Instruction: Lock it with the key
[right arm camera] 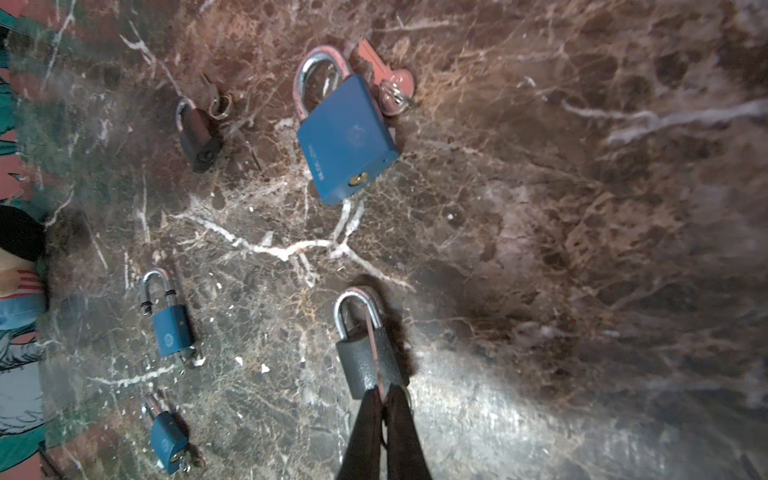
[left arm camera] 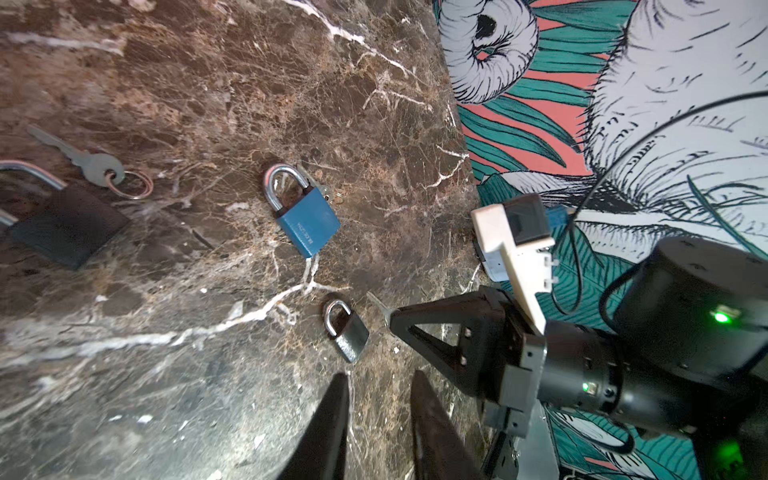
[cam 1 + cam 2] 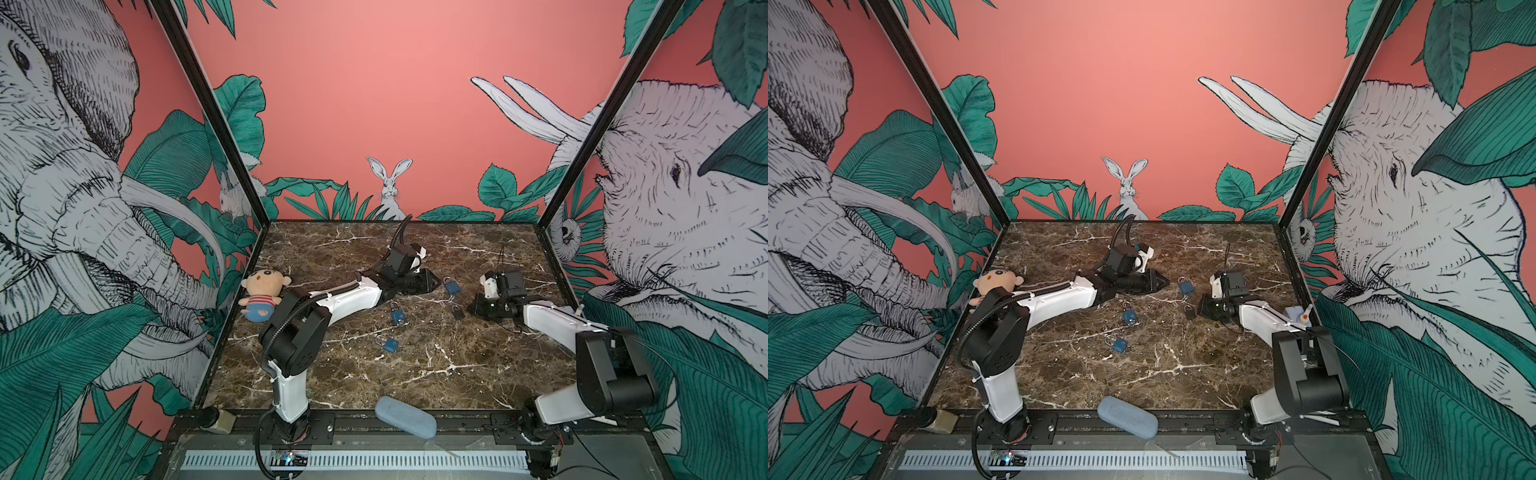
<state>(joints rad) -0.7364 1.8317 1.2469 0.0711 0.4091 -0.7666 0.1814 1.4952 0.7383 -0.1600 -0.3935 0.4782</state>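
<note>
On my left, the left gripper [image 2: 380,376] hangs over the marble table [image 3: 415,374], jaws apart with nothing between them. Right of it lies a blue padlock [image 1: 347,137] with a brass keyway; the print on its side is too blurred for me to read. Nearer sits the grey padlock [image 1: 353,368], with a textured body and its silver shackle seated. Just right of that, the right gripper [image 1: 383,392] is clamped on the key [image 2: 377,303], a thin silver blade. I cannot tell whether the blade touches the lock.
</note>
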